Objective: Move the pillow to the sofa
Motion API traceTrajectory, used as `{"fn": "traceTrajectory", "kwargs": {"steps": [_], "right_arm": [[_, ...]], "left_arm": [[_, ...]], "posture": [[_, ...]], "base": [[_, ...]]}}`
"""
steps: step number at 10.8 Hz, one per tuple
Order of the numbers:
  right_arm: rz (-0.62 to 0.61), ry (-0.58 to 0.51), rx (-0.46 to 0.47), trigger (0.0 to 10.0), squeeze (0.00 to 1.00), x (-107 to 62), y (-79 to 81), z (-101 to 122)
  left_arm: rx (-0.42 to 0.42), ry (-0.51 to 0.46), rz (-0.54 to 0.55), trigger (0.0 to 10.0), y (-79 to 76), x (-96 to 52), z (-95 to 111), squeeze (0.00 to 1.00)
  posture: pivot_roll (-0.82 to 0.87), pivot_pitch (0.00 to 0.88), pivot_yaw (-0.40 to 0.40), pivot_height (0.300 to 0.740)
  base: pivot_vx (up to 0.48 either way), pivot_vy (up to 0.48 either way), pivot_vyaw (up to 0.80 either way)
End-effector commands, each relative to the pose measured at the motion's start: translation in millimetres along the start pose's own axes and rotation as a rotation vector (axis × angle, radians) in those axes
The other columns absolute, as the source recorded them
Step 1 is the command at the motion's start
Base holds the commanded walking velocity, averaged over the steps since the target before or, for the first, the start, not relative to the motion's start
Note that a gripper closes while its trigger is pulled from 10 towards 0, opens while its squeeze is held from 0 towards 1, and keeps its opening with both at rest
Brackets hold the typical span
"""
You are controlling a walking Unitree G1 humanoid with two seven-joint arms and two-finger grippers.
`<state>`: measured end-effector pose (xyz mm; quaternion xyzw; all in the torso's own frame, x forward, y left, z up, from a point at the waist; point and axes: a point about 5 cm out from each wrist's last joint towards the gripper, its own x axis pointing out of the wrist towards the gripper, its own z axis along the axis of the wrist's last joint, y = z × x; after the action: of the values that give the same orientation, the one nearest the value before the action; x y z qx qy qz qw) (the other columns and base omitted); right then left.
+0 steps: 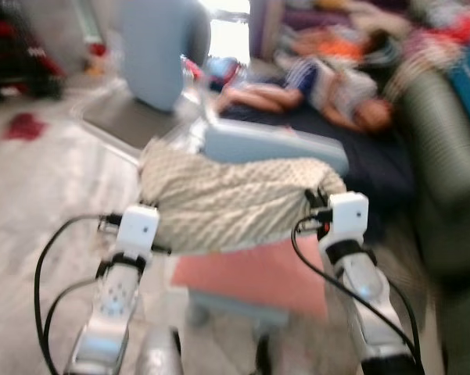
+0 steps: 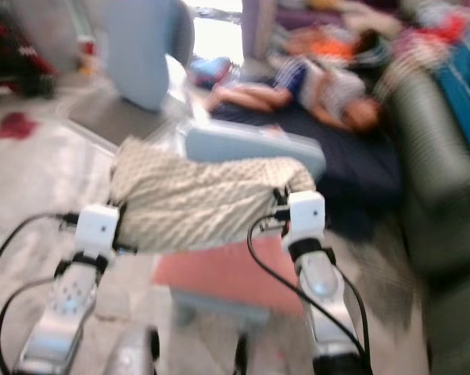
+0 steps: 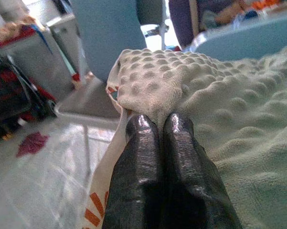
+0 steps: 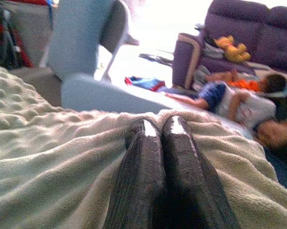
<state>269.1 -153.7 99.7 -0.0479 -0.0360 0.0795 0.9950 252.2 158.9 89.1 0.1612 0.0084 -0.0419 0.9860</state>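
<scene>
One pillow [image 1: 235, 199], two grippers [image 3: 158, 125] [image 4: 158, 126], two people [image 1: 328, 90], perhaps one sofa [image 4: 239, 36]

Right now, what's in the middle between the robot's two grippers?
The cream bumpy pillow stretches between them. In the left eye view, the left gripper presses one end and the right gripper the other, fingers shut together.

Both silver arms reach forward, the left gripper [image 3: 160, 126] and right gripper [image 4: 157, 129] with jaws pressed together.
</scene>
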Motion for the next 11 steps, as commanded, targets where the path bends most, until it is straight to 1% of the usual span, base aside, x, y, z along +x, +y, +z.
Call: {"fn": "traceTrajectory", "kwargs": {"steps": [1, 2, 3, 4, 5, 6, 7, 9, 11], "right_arm": [[-0.003, -0.036, -0.003, 10.0, 0.00, 4.2, -3.3, 10], [-0.004, -0.036, -0.006, 10.0, 0.00, 6.5, -4.6, 10], [-0.009, -0.037, -0.007, 10.0, 0.00, 6.9, -5.2, 11], [-0.009, -0.035, -0.005, 10.0, 0.00, 4.6, -3.8, 11], [-0.019, -0.021, 0.034, 10.0, 0.00, 0.0, -1.8, 8], [-0.029, -0.012, 0.052, 10.0, 0.00, -3.6, -1.3, 7], [-0.031, -0.005, 0.064, 10.0, 0.00, -5.9, -0.7, 5], [-0.031, 0.014, 0.051, 10.0, 0.00, -7.0, -2.6, 4], [-0.034, 0.022, 0.046, 10.0, 0.00, -5.7, -5.7, 4]], "left_arm": [[-0.014, -0.016, -0.030, 10.0, -4.5, 4.4, 4, 0.00], [-0.012, -0.021, -0.032, 10.0, -5.3, 6.7, 6, 0.00], [-0.022, -0.026, -0.054, 10.0, -11.1, 5.5, 7, 0.00], [-0.044, -0.020, -0.077, 10.0, -16.4, 1.5, 6, 0.00], [-0.075, -0.001, -0.103, 10.0, -23.8, -4.5, 2, 0.00], [-0.086, 0.003, -0.120, 10.0, -28.3, -7.8, 2, 0.00], [-0.106, 0.007, -0.136, 10.0, -30.1, -8.0, 2, 0.00], [-0.103, 0.025, -0.127, 10.0, -27.5, -4.2, 1, 0.00], [-0.106, 0.034, -0.132, 10.0, -27.2, -5.5, 0, 0.00]], "posture": [[0.07, 0.000, -0.089, 0.740], [0.06, 0.000, -0.091, 0.740], [0.05, 0.000, -0.084, 0.740], [0.04, 0.000, -0.078, 0.740], [0.04, 0.000, -0.074, 0.740], [0.03, 0.000, -0.071, 0.740], [0.03, 0.000, -0.071, 0.740], [0.02, 0.000, -0.075, 0.740], [0.02, 0.000, -0.078, 0.740]], "base": [[0.000, 0.000, 0.00], [0.000, 0.000, 0.00], [0.000, 0.000, 0.00], [0.000, 0.000, 0.00], [0.000, 0.000, 0.00], [0.000, 0.000, 0.00], [0.000, 0.000, 0.00], [0.000, 0.000, 0.00], [0.000, 0.000, -0.69]]}}
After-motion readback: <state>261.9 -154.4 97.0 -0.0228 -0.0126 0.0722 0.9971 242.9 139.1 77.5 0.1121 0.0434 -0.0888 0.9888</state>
